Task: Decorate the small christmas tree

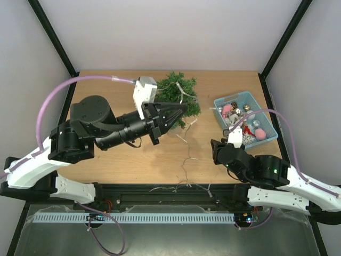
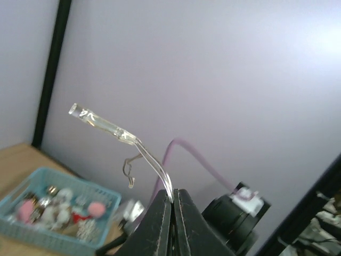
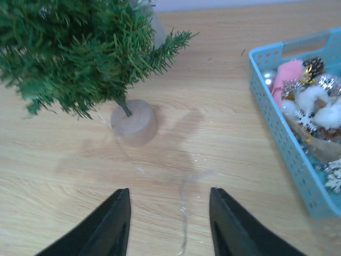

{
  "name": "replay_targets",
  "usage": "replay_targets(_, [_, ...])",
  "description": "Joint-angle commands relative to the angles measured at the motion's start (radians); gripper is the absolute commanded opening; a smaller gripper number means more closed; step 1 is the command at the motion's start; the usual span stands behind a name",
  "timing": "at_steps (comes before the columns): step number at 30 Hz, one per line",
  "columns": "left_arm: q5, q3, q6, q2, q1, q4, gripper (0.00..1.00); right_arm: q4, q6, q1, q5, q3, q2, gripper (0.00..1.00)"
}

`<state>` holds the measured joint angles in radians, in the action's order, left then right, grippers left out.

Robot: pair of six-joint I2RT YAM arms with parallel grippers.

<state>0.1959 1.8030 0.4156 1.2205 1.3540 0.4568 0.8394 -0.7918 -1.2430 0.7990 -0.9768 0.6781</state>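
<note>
The small christmas tree (image 1: pixel 178 95) stands at the back middle of the table, dark green and bushy. In the right wrist view the tree (image 3: pixel 74 53) rises on a round brownish base (image 3: pixel 134 121). My left gripper (image 1: pixel 181 109) is at the tree's near side. My left gripper (image 2: pixel 174 193) is shut on a clear light-string wire (image 2: pixel 154 162) that ends in a small clear bulb (image 2: pixel 98 121). My right gripper (image 3: pixel 169 194) is open above bare table, with the clear wire (image 3: pixel 184 213) lying on the wood below the gap. In the top view my right gripper (image 1: pixel 216 148) is right of the tree and near the basket.
A light-blue basket (image 1: pixel 269 140) of ornaments sits at the right; its wall (image 3: pixel 287 144) is close to my right fingers. Thin light-string wire (image 1: pixel 186 160) trails over the table's front middle toward the near edge. Black frame posts stand at the back corners.
</note>
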Motion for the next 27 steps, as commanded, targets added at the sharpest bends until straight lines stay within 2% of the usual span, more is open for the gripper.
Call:
replay_targets(1, [-0.107, 0.187, -0.048, 0.083, 0.005, 0.054, 0.03, -0.014, -0.029, 0.002, 0.033, 0.036, -0.06, 0.51])
replay_targets(2, [-0.113, 0.229, -0.052, 0.104, 0.005, 0.057, 0.03, -0.023, -0.023, 0.002, 0.015, 0.036, -0.082, 0.54])
replay_targets(7, [-0.116, 0.412, -0.099, 0.214, 0.005, 0.042, 0.04, -0.139, 0.06, 0.002, -0.153, 0.043, -0.194, 0.55])
replay_targets(12, [-0.093, 0.509, -0.146, 0.258, -0.008, -0.053, 0.05, -0.258, 0.111, 0.001, -0.354, 0.118, -0.188, 0.57])
replay_targets(17, [-0.099, 0.522, -0.14, 0.26, -0.048, -0.165, 0.05, -0.403, 0.152, 0.002, -0.53, 0.188, -0.18, 0.59])
replay_targets(22, [-0.105, 0.524, -0.13, 0.254, -0.067, -0.238, 0.05, -0.49, 0.191, 0.002, -0.608, 0.256, -0.22, 0.63])
replay_targets(27, [-0.115, 0.539, -0.124, 0.26, -0.075, -0.285, 0.05, -0.53, 0.193, -0.001, -0.653, 0.303, -0.182, 0.63])
